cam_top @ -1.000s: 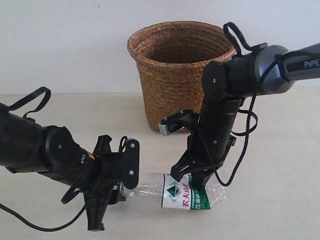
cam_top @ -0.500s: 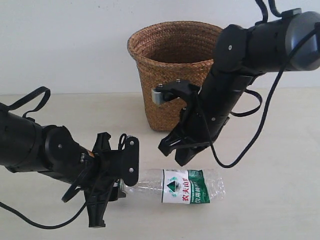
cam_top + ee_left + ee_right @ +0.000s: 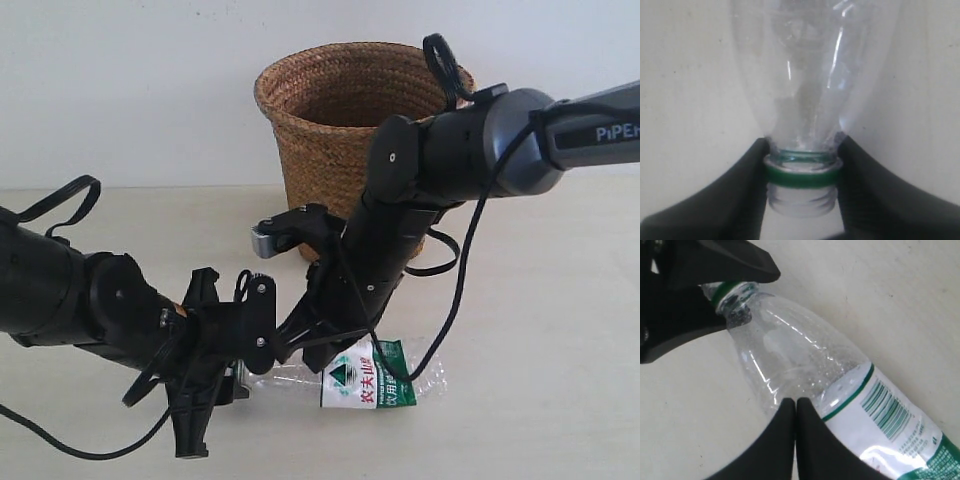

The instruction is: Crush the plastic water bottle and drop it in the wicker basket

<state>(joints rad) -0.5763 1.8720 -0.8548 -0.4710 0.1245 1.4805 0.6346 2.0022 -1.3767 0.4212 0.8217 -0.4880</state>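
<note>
The plastic water bottle point(image 3: 385, 377) lies on its side on the table, label up, its neck pointing left. No cap shows on the neck, only the green ring point(image 3: 799, 176) and bare thread. My left gripper point(image 3: 800, 172) is shut on the neck, one black finger on each side of the ring. My right gripper point(image 3: 796, 404) has its fingers pressed together with nothing between them, the tips resting over the clear shoulder of the bottle point(image 3: 805, 365) beside the label. The wicker basket point(image 3: 330, 130) stands upright behind, at the back of the table.
The right arm point(image 3: 440, 160) reaches across in front of the basket. Black cables loop from both arms. The pale table point(image 3: 540, 300) runs to a white wall behind the basket.
The right gripper lifted off the bottle's label end, swung left and came down again over the bottle's clear shoulder. The left gripper kept hold of the neck.
</note>
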